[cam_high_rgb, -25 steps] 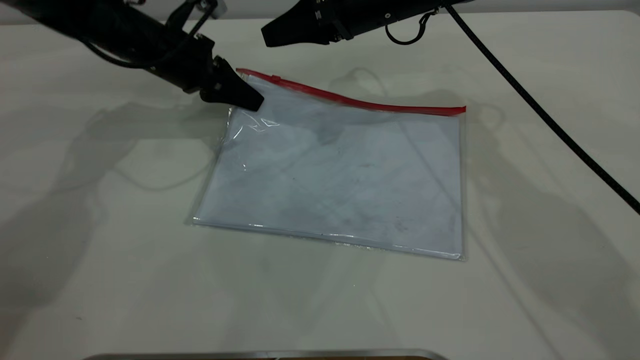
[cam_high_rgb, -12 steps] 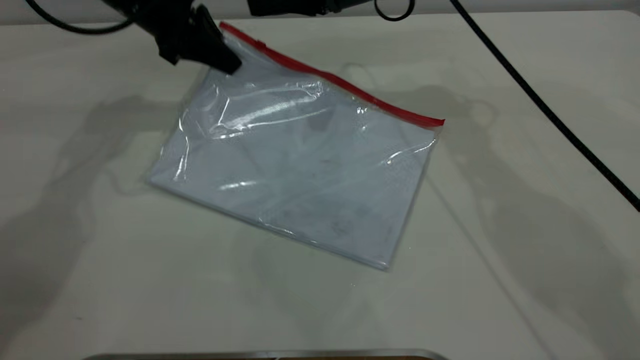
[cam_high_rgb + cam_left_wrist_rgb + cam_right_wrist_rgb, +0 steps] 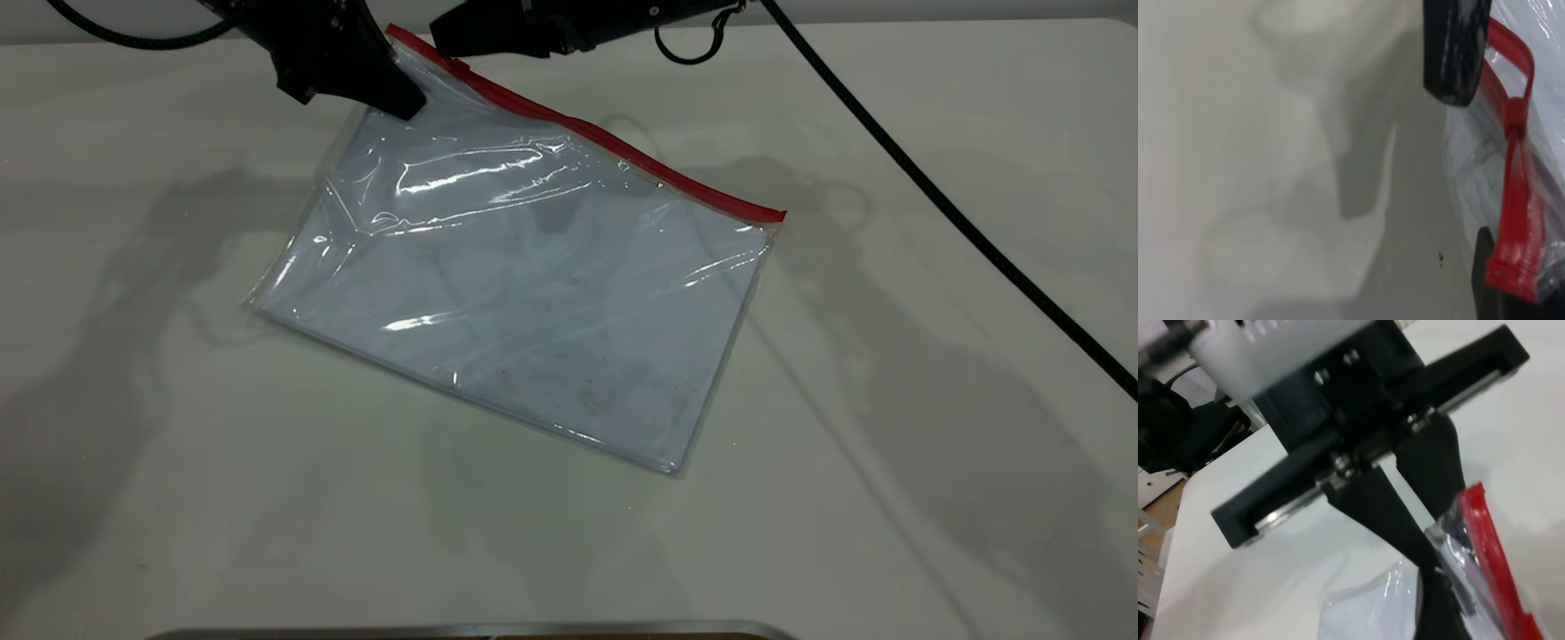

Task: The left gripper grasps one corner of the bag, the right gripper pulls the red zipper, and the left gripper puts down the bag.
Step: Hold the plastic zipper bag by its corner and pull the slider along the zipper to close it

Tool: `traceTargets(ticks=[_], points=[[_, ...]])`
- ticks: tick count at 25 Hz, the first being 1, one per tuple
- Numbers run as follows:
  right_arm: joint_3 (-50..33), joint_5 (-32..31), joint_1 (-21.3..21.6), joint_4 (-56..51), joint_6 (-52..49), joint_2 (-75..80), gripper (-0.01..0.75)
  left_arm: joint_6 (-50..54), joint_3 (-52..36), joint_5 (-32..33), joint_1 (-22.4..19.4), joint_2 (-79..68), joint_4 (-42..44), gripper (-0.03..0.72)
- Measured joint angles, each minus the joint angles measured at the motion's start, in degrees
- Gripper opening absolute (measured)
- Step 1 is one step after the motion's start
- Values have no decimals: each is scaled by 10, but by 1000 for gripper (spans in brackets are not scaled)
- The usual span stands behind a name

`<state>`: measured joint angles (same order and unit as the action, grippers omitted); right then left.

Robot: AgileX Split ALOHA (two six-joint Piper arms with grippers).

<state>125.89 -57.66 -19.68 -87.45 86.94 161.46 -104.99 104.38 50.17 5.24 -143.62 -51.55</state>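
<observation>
The left pincer clenches the bag corner — the zipper tab sits just beside the nearer right pincer, whose grip I cannot tell.

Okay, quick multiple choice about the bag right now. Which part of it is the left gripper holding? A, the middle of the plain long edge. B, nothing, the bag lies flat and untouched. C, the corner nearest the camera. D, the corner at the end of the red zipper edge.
D: the left gripper is clamped on the bag at the raised corner where the red zipper ends, so that end is lifted off the table.
</observation>
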Motion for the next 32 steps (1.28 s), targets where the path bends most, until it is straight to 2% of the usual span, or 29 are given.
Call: traceTargets(ticks=[10, 17, 20, 29, 32], points=[[0, 17, -2, -8, 2, 15, 491, 0, 0, 0, 0, 0, 0, 53], [0, 25, -3, -11, 3, 16, 433, 0, 0, 0, 0, 0, 0, 53], [0, 27, -3, -11, 5, 16, 375, 0, 0, 0, 0, 0, 0, 53], [0, 23, -3, -9, 17, 16, 88, 0, 0, -2, 0, 0, -8, 53], [1, 21, -3, -9, 20, 16, 44, 0, 0, -2, -1, 0, -18, 53]])
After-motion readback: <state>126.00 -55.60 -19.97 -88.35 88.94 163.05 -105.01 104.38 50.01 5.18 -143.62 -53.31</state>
